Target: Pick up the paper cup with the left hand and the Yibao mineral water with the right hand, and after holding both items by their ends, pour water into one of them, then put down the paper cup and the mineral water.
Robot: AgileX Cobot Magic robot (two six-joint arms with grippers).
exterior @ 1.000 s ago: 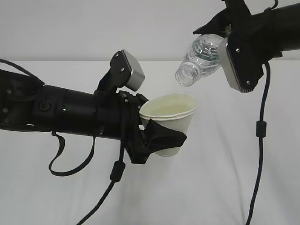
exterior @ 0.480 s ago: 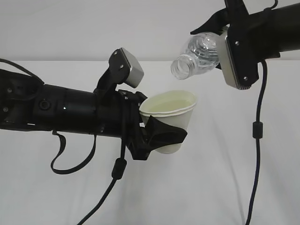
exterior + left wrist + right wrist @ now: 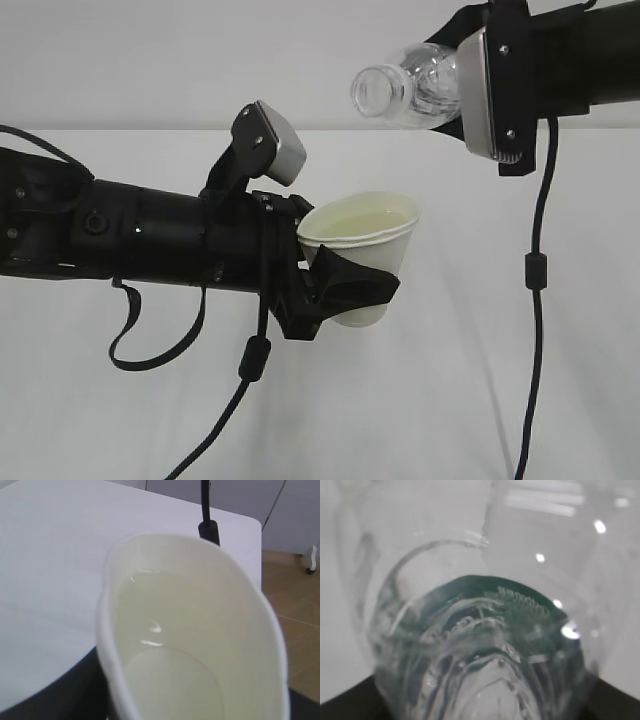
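The white paper cup is held upright off the table, my left gripper shut on its lower wall. In the left wrist view the paper cup fills the frame with clear water in its cream inside, and a black finger shows at the lower left. The Yibao mineral water lies nearly level high above the cup, its open mouth pointing left. My right gripper is shut on its body. In the right wrist view the bottle shows its green label close up.
A white table lies under both arms. Black cables hang from the left arm and the right arm. The table's far edge and a brown floor show at the right of the left wrist view.
The bottle has tipped back from mouth-down over the cup to nearly level, rising and shifting left with the right arm. The cup and left arm have stayed put.
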